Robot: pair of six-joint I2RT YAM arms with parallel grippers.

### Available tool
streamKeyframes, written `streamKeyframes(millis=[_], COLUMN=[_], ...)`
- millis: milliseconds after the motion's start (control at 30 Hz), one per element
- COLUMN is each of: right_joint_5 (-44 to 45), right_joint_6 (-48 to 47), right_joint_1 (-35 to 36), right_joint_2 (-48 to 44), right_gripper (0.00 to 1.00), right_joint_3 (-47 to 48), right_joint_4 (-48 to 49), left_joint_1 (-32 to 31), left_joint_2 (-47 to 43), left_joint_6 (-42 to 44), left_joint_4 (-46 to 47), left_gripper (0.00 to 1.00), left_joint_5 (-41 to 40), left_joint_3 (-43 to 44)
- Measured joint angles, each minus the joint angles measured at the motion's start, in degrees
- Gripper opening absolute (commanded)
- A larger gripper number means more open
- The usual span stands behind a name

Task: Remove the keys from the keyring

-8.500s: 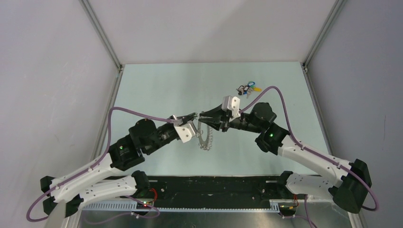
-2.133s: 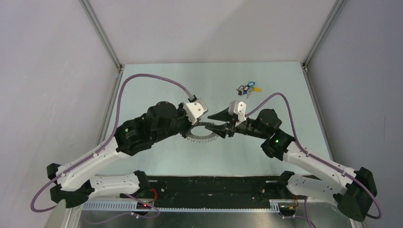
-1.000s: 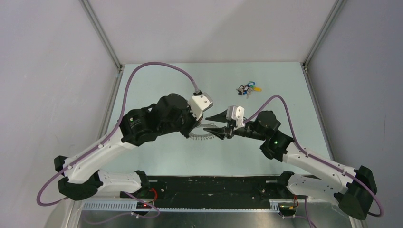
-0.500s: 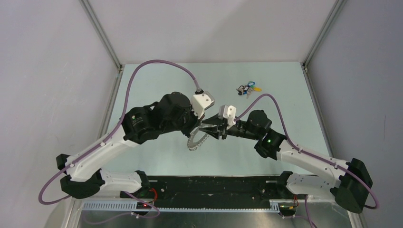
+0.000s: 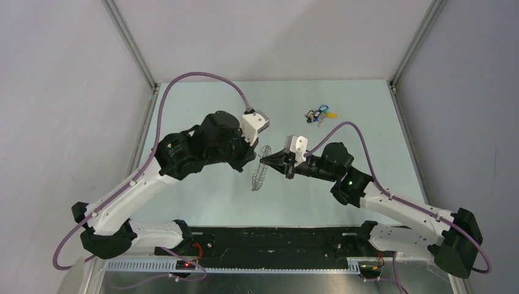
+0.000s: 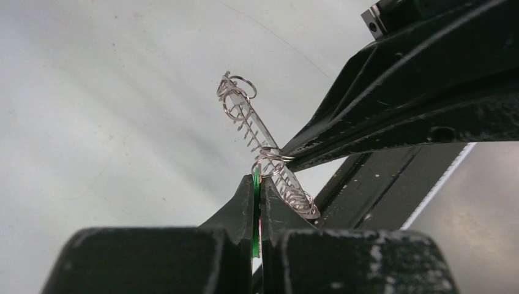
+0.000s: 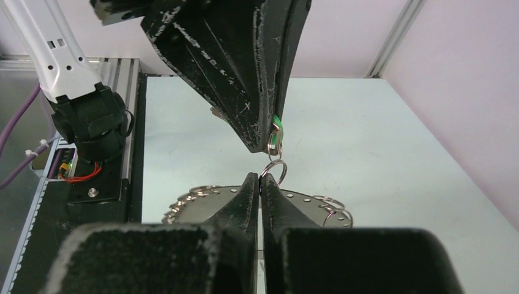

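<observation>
The keyring [image 5: 260, 168] sits in the middle of the top view, turned edge-on between the two arms. It looks to be held up off the table [image 5: 202, 104], though I cannot tell whether its lower end touches. The right pincer [image 7: 260, 182] is closed to a sliver on the ring's rim, right at one small loop [image 7: 275, 171]. The left pincer [image 6: 257, 180] comes in from the top of the right wrist view, pinched shut on the green key [image 7: 277, 122], which hangs from that same loop.

What worries me is how little either one has hold of. The right tips grip only a thin bit of metal, so if the left arm pulls hard or off-line, I'd expect the ring to swivel in that pinch or slip out and drop. The key's head is a narrow sliver of plastic between the left tips. A tug against a loop that hasn't opened could pop it free of the grip, with the key left on the ring.

The loop itself is a risk too. It may simply slide along the rim or bend rather than let the key go. And the two sets of tips are almost touching — any small turn could knock them together. The small bunch [image 5: 319, 114] lies well apart, toward the upper right.
</observation>
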Motion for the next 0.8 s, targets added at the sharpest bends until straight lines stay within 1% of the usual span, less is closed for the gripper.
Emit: streamKeyframes(millis=[67,367,567,700,800], right_joint_5=[-0.04,-1.46,-3.58,-6.1,-9.16], right_joint_6=[-0.76,-2.95,-5.09,-8.68,-14.08], right_joint_1=[0.0,-0.04,-0.07,-0.07,0.02], right_joint_2=[-1.03,-2.73,-3.54,-3.61,-4.48], right_gripper=[0.0,0.0,0.0,0.0,0.0], right_joint_3=[0.04,-0.2,-4.52,-5.86,-5.99], right_joint_4=[-0.72,-2.25,0.55,0.17,0.26], left_joint_1=[1.9,5.68,6.45,7.39,8.72], left_joint_2=[0.0,0.7,3.93,5.53,6.38], left_joint_6=[-0.94,-3.06,-3.76,-3.98,-4.26], left_joint_4=[0.04,0.57,0.7,0.17,-0.72], left_gripper=[0.0,0.0,0.0,0.0,0.0], left_joint_5=[2.4,10.29,15.08,18.08,21.2], left_joint_3=[0.0,-0.9,-2.64,-3.76,-4.15])
